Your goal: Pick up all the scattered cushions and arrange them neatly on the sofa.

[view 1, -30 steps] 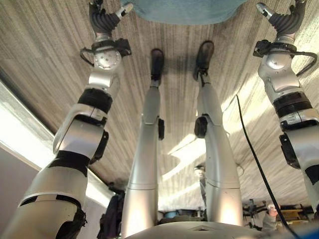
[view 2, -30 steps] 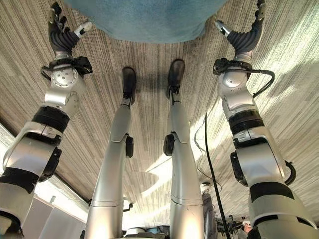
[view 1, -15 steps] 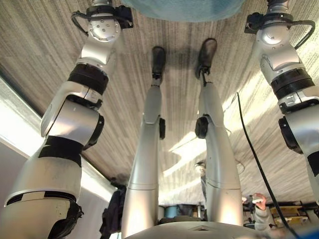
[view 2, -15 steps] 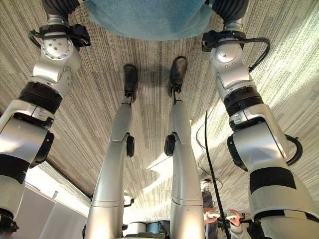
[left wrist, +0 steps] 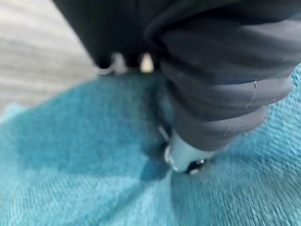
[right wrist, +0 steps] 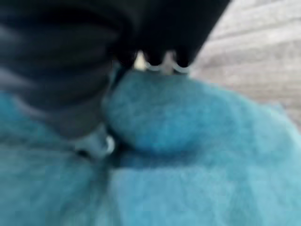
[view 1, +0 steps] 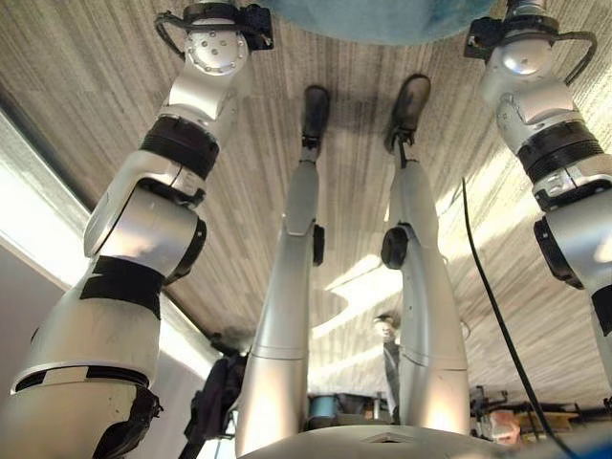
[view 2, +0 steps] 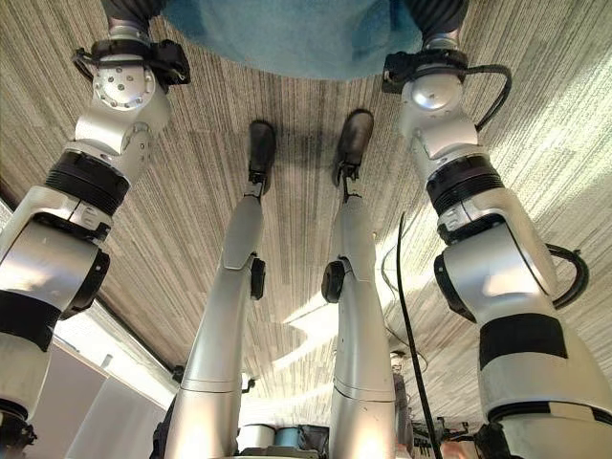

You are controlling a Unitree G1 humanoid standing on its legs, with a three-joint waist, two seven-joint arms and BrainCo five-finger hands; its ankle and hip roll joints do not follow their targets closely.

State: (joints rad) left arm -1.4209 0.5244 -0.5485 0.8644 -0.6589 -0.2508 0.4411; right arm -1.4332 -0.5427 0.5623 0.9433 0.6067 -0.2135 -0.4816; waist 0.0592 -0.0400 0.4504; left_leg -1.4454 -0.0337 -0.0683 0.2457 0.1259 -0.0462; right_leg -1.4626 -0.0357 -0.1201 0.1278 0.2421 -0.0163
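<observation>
Nearest the head camera, both arms reach down toward the striped grey-brown carpet [view 2: 535,115]. Beyond them a single teal cushion [view 2: 287,38] is up off that carpet, at hand height, directly in front of the robot, with one arm at each of its sides.

Left hand [left wrist: 225,84]: its own wrist view shows the dark ribbed cover lying against the cushion's woven fabric [left wrist: 84,179], with the thumb [left wrist: 186,157] pressed down into the cloth, which dimples around the tip. The remaining fingers [left wrist: 117,63] run along the far edge of the cushion, with the carpet [left wrist: 37,70] showing well below it; their tips are hidden, so whether they curl round the edge cannot be told.

Right hand [right wrist: 66,70]: the arrangement mirrors the left. The cover rests on the cushion [right wrist: 197,141], the thumb [right wrist: 96,143] sinks into a fold of fabric that bulges beside it, and the fingers [right wrist: 160,63] lie over the cushion's edge above the carpet [right wrist: 263,56]. The extent of their closure likewise cannot be told.
</observation>
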